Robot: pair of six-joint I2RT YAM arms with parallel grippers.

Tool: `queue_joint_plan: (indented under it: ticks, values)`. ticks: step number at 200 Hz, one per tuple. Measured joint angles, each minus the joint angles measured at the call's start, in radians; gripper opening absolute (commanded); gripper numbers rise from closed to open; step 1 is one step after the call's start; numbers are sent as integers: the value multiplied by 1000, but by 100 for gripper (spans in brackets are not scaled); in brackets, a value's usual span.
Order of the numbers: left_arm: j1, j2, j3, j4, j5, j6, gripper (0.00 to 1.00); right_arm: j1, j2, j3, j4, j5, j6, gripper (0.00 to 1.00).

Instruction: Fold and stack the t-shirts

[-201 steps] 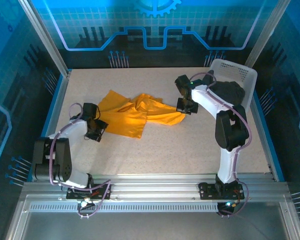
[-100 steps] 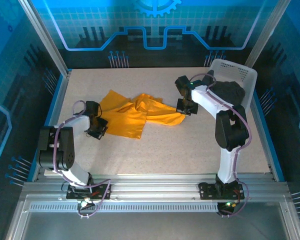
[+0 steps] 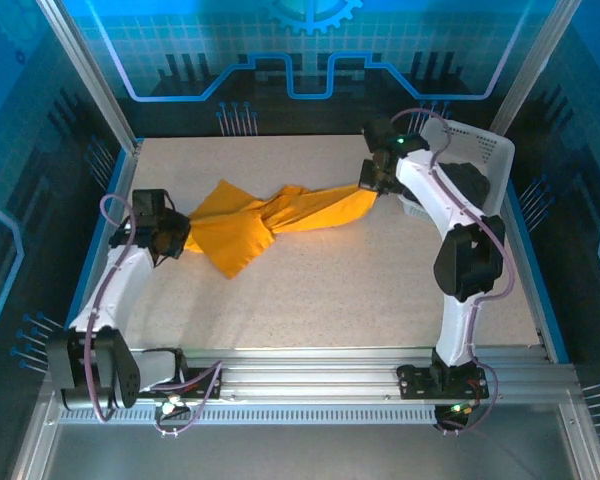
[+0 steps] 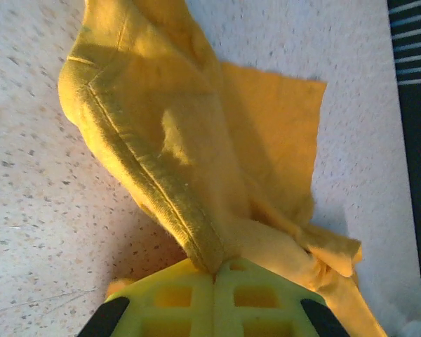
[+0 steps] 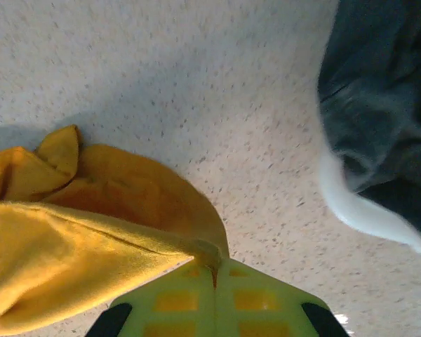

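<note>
As left fingers (image 4: 170,296) and right fingers (image 5: 174,300) clamp its ends, orange shirt (image 3: 280,215) stretches (twisted).

Same build on both sides: left arm (image 3: 115,285) and right arm (image 3: 430,200) had white shell links, chunky black joint housings and black bases. A thin purple cable (image 3: 104,208) ran outside each arm, looping loose near the wrist and bundling at the base. Green LED (image 3: 400,141) lit on the right wrist. Bodies of left gripper (image 3: 183,238) and right gripper (image 3: 368,186) were black. The fingers (image 4: 175,298) were yellow-green plastic with moulded square pockets and black corner pieces.
</note>
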Motion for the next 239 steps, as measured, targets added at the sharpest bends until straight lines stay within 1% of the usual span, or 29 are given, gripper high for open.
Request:
queue_joint_plan:
  ticks: [18, 19, 29, 37, 45, 46, 49, 52, 64, 69, 72, 74, 77, 88, 95, 98, 108, 126, 138, 155, 182, 239]
  values:
    - [10, -38, -1, -43, -31, -14, 0, 23, -116, -90, 43, 55, -29, 0]
    - [10, -39, -2, -44, -34, -14, 0, 32, -147, -121, 58, 68, -35, 0]
    - [17, -62, -6, -62, -47, -16, 0, 63, -249, -228, 89, 93, -47, 0]
    - [27, -81, -13, -75, -55, -19, 0, 107, -362, -361, 132, 114, -54, 0]
    - [38, -95, -21, -89, -66, -19, 0, 152, -463, -480, 145, 122, -55, 7]
    - [40, -97, -21, -90, -67, -19, 0, 166, -492, -515, 146, 121, -51, 8]
    - [43, -99, -23, -95, -70, -20, 0, 170, -500, -526, 149, 121, -50, 10]
    - [46, -101, -25, -99, -72, -20, 0, 188, -540, -580, 154, 118, -48, 12]
    - [56, -103, -36, -108, -83, -21, 0, 195, -624, -735, 157, 95, -4, 16]
    - [57, -103, -40, -114, -88, -22, 0, 171, -649, -821, 148, 79, 28, 20]
    - [57, -102, -42, -117, -89, -22, 0, 167, -650, -829, 145, 79, 33, 22]
    - [57, -102, -44, -119, -90, -22, 0, 153, -655, -858, 139, 69, 45, 25]
    - [57, -102, -45, -122, -91, -22, 0, 134, -655, -889, 135, 60, 51, 27]
    - [57, -100, -51, -132, -100, -23, 0, 63, -647, -988, 123, 28, 94, 44]
    - [57, -97, -52, -139, -105, -22, 0, 10, -647, -1043, 108, 1, 112, 51]
    - [57, -97, -52, -141, -107, -22, 0, -4, -650, -1054, 103, -4, 129, 53]
    - [58, -92, -52, -146, -114, -22, 0, -53, -663, -1079, 84, -39, 148, 55]
    - [58, -82, -52, -148, -121, -22, 0, -108, -692, -1078, 88, -116, 201, 53]
    - [58, -76, -52, -149, -123, -22, 0, -123, -689, -1074, 98, -165, 245, 52]
    - [58, -73, -52, -151, -122, -22, 0, -124, -651, -1074, 132, -243, 312, 49]
    - [58, -73, -52, -151, -122, -22, 0, -123, -560, -1075, 200, -336, 394, 49]
    - [58, -73, -52, -150, -122, -22, 0, -105, -384, -1069, 254, -402, 415, 48]
